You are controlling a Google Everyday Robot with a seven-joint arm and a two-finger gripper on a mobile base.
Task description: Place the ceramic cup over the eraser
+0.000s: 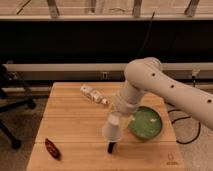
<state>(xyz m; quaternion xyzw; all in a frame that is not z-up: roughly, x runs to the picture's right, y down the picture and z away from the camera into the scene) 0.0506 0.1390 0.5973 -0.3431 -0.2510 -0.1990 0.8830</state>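
The white ceramic cup (pixel 113 127) hangs mouth-down and slightly tilted in my gripper (pixel 120 116), just above the black eraser (pixel 111 146). The eraser lies on the wooden table (pixel 75 125) near its front edge, and only its lower end shows below the cup. My gripper is shut on the cup's upper part, at the end of my white arm (pixel 150 80), which reaches in from the right.
A green bowl (pixel 146 122) sits just right of the cup. A white tube-like bottle (pixel 93 94) lies at the back of the table. A dark red oblong thing (pixel 52 148) lies at the front left. An office chair (pixel 10 100) stands to the left.
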